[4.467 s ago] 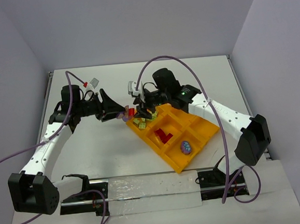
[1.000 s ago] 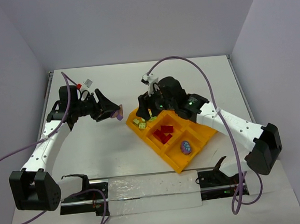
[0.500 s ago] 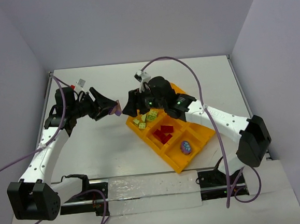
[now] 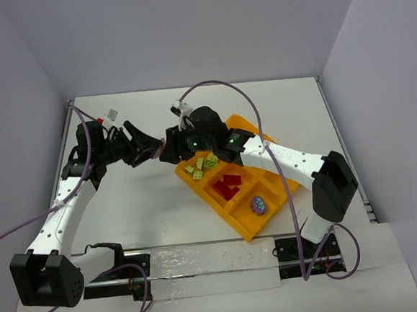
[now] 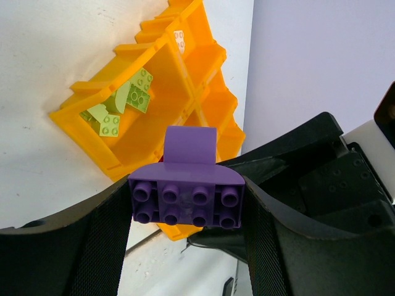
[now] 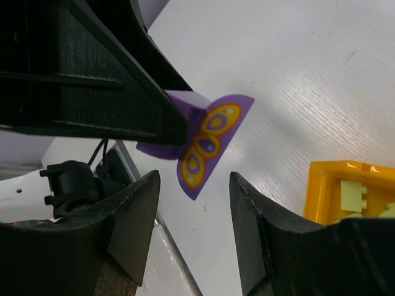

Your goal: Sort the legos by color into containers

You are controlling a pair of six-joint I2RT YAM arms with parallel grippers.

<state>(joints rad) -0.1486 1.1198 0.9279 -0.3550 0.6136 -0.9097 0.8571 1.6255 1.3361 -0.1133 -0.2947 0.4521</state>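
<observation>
My left gripper [image 4: 155, 151] is shut on a purple lego [image 5: 187, 198] with a butterfly-wing print, held above the table left of the orange-yellow tray [image 4: 282, 170]. The brick also shows in the right wrist view [image 6: 212, 143]. My right gripper [image 4: 168, 152] is open and empty, its fingertips [image 6: 141, 203] close to the purple piece, jaws on either side below it. In the tray, yellow-green legos [image 4: 202, 164] lie in the near-left compartment, red legos [image 4: 227, 185] in the middle one, and a purple printed piece [image 4: 258, 205] in a near compartment.
The tray sits tilted on the white table [image 4: 140, 205], its corner [image 6: 345, 185] just right of my right gripper. Grey walls close the left, back and right. A metal rail [image 4: 202, 261] runs along the near edge.
My right gripper has moved left from above the tray to the purple lego held by my left gripper. The left arm has barely moved. A red brick earlier between the grippers now lies in the tray.
</observation>
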